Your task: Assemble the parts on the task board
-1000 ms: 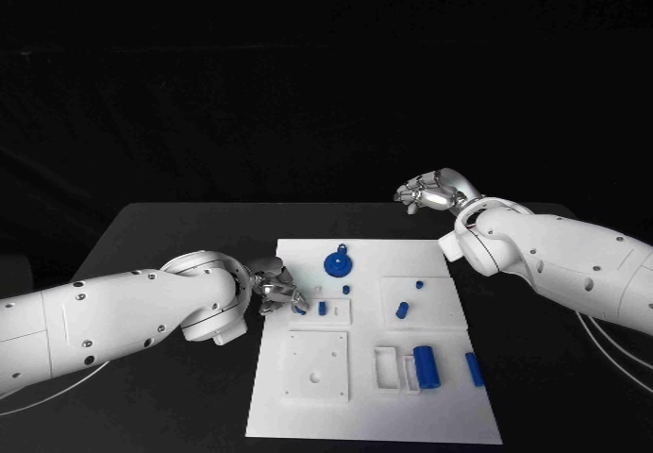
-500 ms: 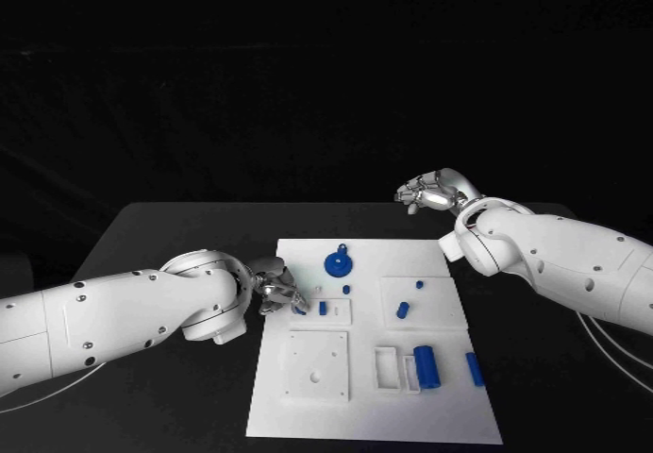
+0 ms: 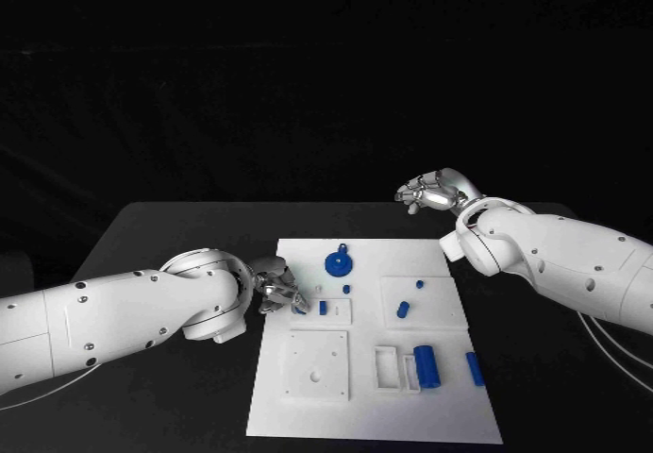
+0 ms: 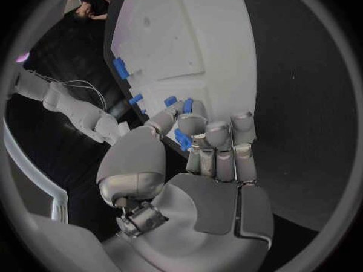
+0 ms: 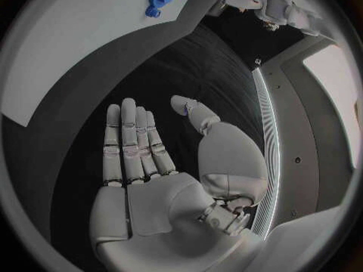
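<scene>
Black table; unmarked task board.

A matte black counter carries one flat white rectangular task board, lying lengthwise across its middle.

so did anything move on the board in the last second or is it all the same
Nothing visibly changed. The left hand stays at the board's left edge, pinching a small blue part. The right hand hovers open beyond the board's far corner as before. The gear and the other parts lie where they were.
</scene>
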`<move>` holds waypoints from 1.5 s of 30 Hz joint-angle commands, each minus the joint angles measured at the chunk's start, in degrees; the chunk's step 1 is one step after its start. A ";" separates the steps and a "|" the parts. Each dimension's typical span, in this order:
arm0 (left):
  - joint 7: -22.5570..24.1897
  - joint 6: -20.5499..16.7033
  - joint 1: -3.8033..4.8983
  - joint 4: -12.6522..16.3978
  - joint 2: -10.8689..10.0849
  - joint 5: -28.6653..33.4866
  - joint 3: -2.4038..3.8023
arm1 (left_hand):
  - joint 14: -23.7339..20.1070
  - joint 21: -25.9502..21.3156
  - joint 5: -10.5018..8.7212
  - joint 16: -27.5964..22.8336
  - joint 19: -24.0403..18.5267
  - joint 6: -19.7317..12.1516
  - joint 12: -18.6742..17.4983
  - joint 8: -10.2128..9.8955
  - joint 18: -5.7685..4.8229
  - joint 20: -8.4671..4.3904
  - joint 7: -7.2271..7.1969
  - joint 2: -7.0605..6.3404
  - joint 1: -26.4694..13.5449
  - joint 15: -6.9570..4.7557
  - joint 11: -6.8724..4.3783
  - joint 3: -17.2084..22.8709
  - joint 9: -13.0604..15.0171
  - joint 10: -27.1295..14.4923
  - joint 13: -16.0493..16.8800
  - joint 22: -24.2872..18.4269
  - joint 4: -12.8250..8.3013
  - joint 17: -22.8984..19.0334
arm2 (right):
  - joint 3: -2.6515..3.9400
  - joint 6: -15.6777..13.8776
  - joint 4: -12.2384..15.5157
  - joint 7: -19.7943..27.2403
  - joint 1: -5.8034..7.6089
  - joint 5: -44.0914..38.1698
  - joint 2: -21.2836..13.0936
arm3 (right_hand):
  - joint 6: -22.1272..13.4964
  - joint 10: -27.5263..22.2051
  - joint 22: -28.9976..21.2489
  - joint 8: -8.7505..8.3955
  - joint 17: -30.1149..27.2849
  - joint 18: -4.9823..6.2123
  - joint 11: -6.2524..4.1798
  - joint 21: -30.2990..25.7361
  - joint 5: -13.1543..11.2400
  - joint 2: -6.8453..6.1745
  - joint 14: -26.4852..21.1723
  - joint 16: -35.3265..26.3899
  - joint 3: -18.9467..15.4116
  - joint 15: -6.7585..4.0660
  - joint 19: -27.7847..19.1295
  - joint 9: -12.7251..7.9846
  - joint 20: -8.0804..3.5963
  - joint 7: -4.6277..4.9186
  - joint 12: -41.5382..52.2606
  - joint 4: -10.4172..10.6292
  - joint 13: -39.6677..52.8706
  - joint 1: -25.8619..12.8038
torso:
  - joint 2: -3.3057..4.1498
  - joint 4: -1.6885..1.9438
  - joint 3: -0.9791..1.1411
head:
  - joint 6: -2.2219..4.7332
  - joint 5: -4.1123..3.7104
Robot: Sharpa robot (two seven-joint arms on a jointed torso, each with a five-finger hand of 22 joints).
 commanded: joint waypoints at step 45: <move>-0.74 1.59 -0.36 -0.97 0.72 0.02 -0.30 | 0.91 0.70 -11.36 0.98 -0.46 5.37 1.81 1.31 0.51 -5.99 -3.68 -4.44 -6.12 -1.75 -0.46 -1.48 0.10 -0.93 -1.29 0.94 7.96 -0.65 | 0.03 0.61 -0.20 0.33 -0.16 -0.05 0.24 | -0.45 -0.43 0.11 0.33 -0.13 0.79 -0.03 -0.37 0.50 0.69 -0.51 0.27 -0.16 -0.02 -0.51 -0.12 0.04 0.21 0.48 0.35 -0.40 -0.24 | 0.02 -0.02 0.03 | 0.12 -0.17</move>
